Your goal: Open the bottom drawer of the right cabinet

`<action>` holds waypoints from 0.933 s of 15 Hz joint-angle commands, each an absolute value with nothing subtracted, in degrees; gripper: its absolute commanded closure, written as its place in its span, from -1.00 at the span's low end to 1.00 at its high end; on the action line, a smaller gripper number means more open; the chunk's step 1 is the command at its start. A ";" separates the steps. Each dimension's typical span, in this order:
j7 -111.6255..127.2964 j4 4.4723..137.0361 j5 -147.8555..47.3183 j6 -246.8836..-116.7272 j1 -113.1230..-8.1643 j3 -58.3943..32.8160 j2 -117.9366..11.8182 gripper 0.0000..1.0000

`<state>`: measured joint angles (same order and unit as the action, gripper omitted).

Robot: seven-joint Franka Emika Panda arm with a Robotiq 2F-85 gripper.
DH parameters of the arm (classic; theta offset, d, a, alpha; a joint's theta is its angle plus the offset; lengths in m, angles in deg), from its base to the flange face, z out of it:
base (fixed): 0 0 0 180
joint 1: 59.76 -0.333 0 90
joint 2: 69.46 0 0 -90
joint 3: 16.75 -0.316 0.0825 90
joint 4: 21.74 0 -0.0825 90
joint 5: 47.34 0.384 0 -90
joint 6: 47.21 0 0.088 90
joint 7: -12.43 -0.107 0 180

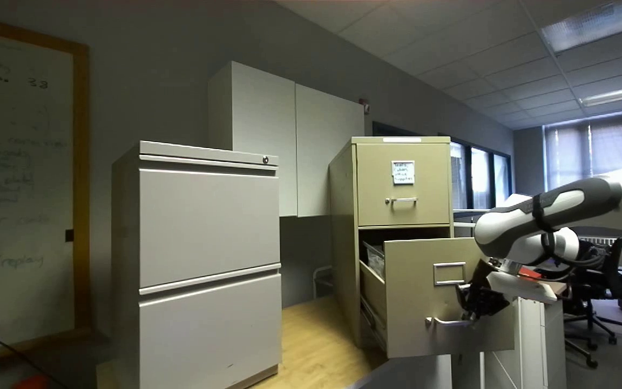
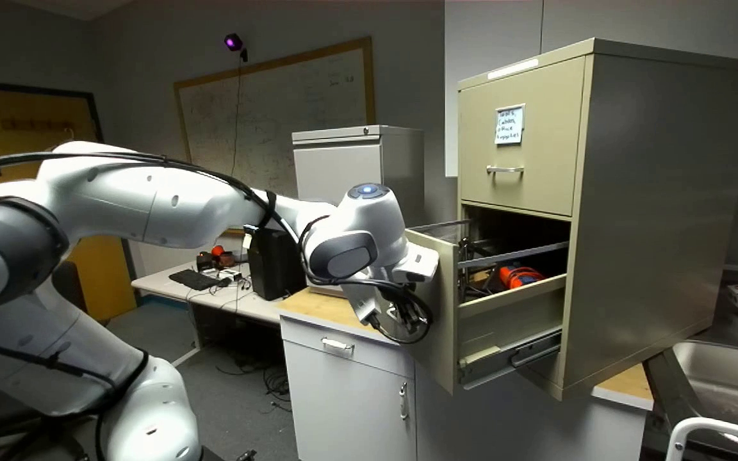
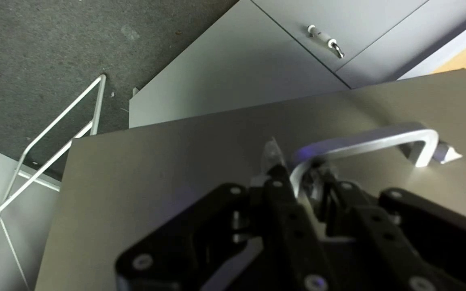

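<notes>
Jaws on metal, and we read this as a pinch: in the wrist view they sit on either side of the eight o'clock end of the bright silver bar handle (image 3: 372,142), brought in close around its bend. And look at our prize! The tan metal bottom drawer (image 1: 419,302), at four o'clock in both exterior views, stands partly out of the narrow, tall tan-beige filing cabinet (image 2: 638,211), so we'd call this job far from done.

How will it handle? Rigid and weighty, we reckon, with an orange-and-black item (image 2: 519,275) we can't identify aboard; the grey metal runner (image 2: 513,358) should carry that load easily. That polished bar could prove slippery, though, and an end hold may twist the slide, so we'd favour the middle of the bar for a straight pull.

Now the pose: our white-and-grey jointed arm (image 2: 196,211) has its elbow folded at nine o'clock, its lower segment dropping toward eight, its forearm nearly level toward three, and its wrist tipped down toward five, tucked right against the drawer.
</notes>
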<state>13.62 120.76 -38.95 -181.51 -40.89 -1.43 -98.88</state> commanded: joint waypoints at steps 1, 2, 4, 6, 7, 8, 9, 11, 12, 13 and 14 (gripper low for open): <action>14.23 129.64 -39.36 -179.78 -43.73 -3.09 -103.63 0.16; 14.35 130.46 -39.55 -179.99 -43.89 -3.13 -104.29 0.04; 13.87 132.35 -39.76 -180.66 -44.16 -3.58 -105.69 -0.19; 13.00 134.32 -40.10 -181.20 -44.05 -4.27 -107.18 -0.50; 12.13 134.59 -40.91 -180.62 -43.32 -4.73 -107.86 -0.64; 11.13 134.55 -42.01 -179.94 -42.39 -5.08 -108.35 -0.81; 9.79 134.15 -43.75 -178.75 -40.98 -5.52 -108.95 -0.95; 5.32 132.93 -48.76 -175.91 -36.83 -7.59 -110.85 -1.00; 3.19 132.53 -50.76 -174.22 -35.48 -8.56 -111.73 -1.00; 0.26 131.65 -52.86 -171.75 -33.74 -10.02 -113.28 -1.00; -2.12 130.86 -54.38 -168.71 -32.85 -11.23 -114.87 -1.00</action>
